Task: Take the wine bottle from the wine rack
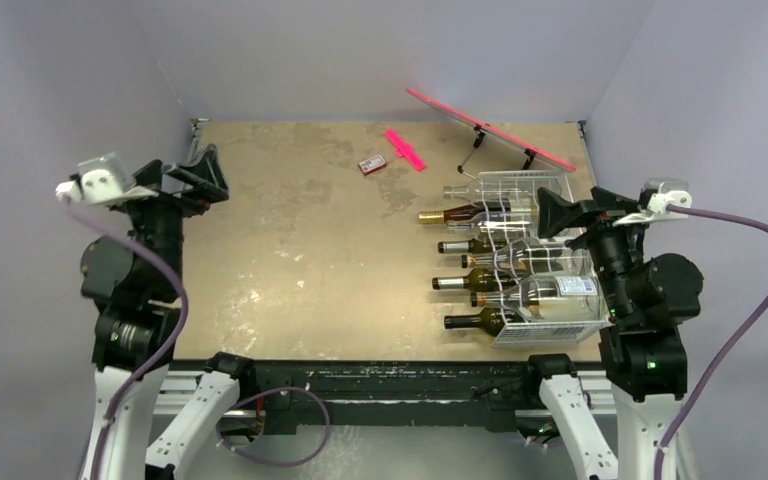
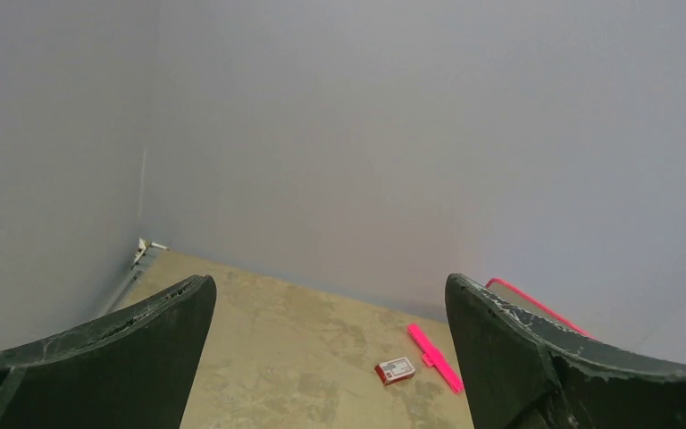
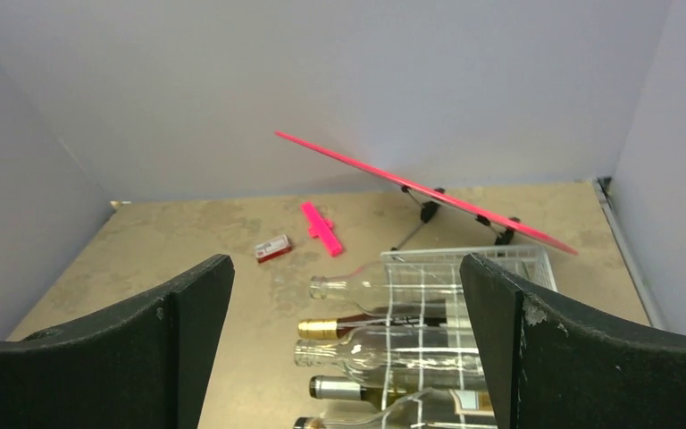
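We find the left and middle of the table (image 1: 280,270) bare, so there is wide room to reach the bottle necks (image 1: 457,283) from the left, where they jut out of the wine rack (image 1: 560,325). The rack fills the right side, close to the table's right and near edges, leaving little room beside the right wall (image 1: 700,100). Just behind it the tilted pink board (image 1: 490,130) on its stand blocks the far right corner. A pink strip (image 1: 405,148) and a small red box (image 1: 370,165) lie flat near the far edge, well apart from the rack.
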`<state>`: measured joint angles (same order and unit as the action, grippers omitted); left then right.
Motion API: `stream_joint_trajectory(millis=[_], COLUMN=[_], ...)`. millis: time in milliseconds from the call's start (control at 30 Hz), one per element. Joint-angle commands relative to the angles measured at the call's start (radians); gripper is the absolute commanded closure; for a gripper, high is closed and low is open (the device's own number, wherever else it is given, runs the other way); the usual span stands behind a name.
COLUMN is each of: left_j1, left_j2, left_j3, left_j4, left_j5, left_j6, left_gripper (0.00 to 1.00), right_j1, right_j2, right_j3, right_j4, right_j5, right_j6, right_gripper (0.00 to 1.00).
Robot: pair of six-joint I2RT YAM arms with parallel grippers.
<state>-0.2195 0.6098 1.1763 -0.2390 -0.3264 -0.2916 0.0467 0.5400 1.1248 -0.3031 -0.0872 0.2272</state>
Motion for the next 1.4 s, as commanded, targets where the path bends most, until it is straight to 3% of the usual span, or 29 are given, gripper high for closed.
stream_joint_trajectory(millis=[0,300,600,1100,1367], left_j1=[0.028,0.068,0.062,0.026,0.024], left_j2=[0.081,0.229,0.305,0.354,0.396], left_j3=[-0.056,-0.182,-0.257,-0.274,-0.276], left_j4=[0.117,0.241,0.339,0.456,0.481], left_j5=[0.050,0.106,0.180,0.306,0.342], left_j6=[-0.059,-0.111,-0.141,-0.188,-0.206], left_gripper=[0.00,0.00,0.00,0.02,0.03], right_j1=[-0.034,-0.095,-0.117,0.086,0.118], right_j2=[0.003,0.033,0.038,0.075,0.194], right_j3=[-0.042,-0.086,-0.071,-0.076,-0.049], right_j4=[0.056,0.028,-0.022,-0.069,-0.134], right_j5=[0.075,0.172,0.167,-0.071,-0.080], right_j6=[0.040,0.060,-0.009,-0.510,-0.682], right_gripper=[0.00,0.00,0.00,0.00,0.00])
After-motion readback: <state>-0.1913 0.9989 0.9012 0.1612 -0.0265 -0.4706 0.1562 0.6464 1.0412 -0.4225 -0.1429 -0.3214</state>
